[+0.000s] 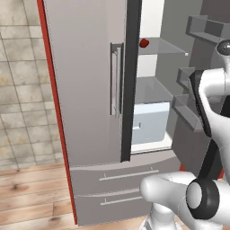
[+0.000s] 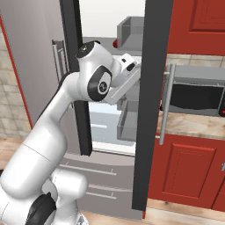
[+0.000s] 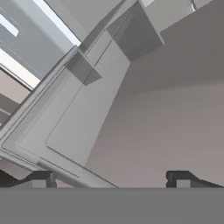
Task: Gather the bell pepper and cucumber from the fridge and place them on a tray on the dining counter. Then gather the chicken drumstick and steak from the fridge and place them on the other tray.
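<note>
end effector (image 3: 112,179), jaws apart and empty, faces a door bin (image 3: 83,127); pepper (image 1: 144,42) on its fridge (image 1: 85,90) shelf beyond; nothing gathered yet.

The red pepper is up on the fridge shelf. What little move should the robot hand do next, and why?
Probably lift and turn toward the upper glass shelf. The bell pepper sits there at its left end, untouched. The gripper is open and empty, and it faces the grey door bins of the fridge, not the food.
</note>
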You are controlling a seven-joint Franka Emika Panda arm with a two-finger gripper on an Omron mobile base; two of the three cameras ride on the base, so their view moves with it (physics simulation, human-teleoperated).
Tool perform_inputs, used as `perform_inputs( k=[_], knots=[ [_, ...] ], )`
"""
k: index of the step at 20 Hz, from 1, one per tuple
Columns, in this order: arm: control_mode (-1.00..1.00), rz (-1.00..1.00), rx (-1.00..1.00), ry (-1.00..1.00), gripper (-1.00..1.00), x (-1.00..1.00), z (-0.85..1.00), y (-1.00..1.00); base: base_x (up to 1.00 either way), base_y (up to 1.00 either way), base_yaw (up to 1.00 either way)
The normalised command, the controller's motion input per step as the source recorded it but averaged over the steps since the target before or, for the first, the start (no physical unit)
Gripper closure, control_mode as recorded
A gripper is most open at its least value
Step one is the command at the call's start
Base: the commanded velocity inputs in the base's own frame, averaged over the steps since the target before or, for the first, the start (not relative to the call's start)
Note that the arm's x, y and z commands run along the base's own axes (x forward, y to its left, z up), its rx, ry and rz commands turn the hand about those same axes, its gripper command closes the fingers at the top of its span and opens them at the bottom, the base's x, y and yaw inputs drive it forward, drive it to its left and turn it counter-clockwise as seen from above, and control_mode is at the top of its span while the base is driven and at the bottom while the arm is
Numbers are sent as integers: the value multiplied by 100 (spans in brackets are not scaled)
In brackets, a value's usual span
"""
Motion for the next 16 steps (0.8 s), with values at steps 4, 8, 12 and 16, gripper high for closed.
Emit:
perform_inputs(
  k=[4, 8, 12, 16],
  knots=[
    [-100, 2, 10, 0, -100, -15, 0, -52, 0, 0, 0],
    [-100, 12, 1, -11, -100, -62, 0, 9, 0, 0, 0],
    [-100, 7, 0, -9, -100, -54, 0, 80, 0, 0, 0],
    [-100, 0, 0, -8, -100, -23, 0, 100, 0, 0, 0]
  ],
)
